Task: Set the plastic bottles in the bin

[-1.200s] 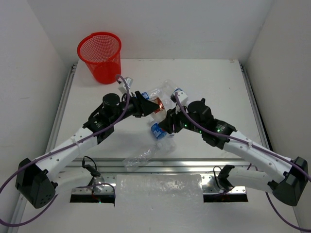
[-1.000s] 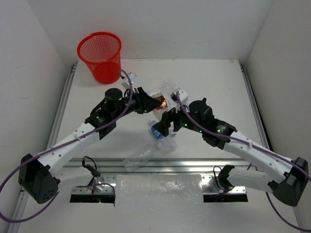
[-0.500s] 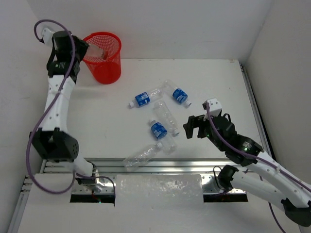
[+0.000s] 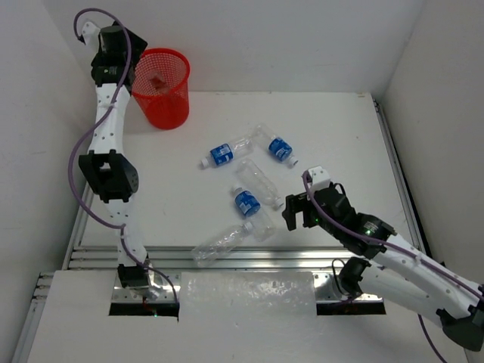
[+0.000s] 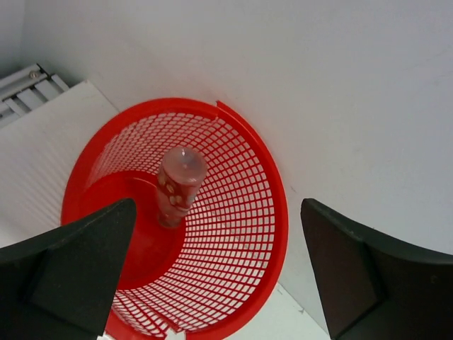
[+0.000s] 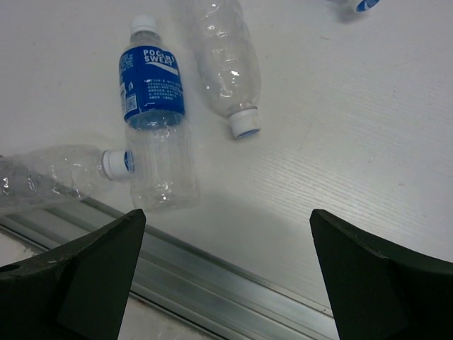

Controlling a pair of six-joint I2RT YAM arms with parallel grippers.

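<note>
**Left arm.** The left gripper (image 5: 218, 205) hangs over the bin (image 4: 160, 87) at the far left corner of the table (image 4: 340, 136). Its jaws stand wide apart and hold nothing. A red-labelled bottle (image 5: 180, 184) is inside the bin, leaning against the mesh wall.

**Right arm.** The right gripper (image 4: 296, 210) is released and empty, poised low over the near middle of the table. Five bottles lie flat on the table, all well apart from the bin.

**Governing relation.**
- The blue-labelled bottle (image 6: 152, 120) lies ahead and to the left of the right gripper, close by.
- Its long axis runs roughly away from the gripper, cap at the far end. The open jaws therefore already stand about square across its body.
- A clear bottle (image 6: 223, 60) lies just beside it, further ahead, with its cap pointing back toward the gripper.
- A second clear bottle (image 4: 219, 243) lies further left, near the table's front edge.

**Assessment.** The right arm is far nearer to every bottle on the table. A short shift left and forward should centre the jaws over the blue-labelled bottle.
</note>
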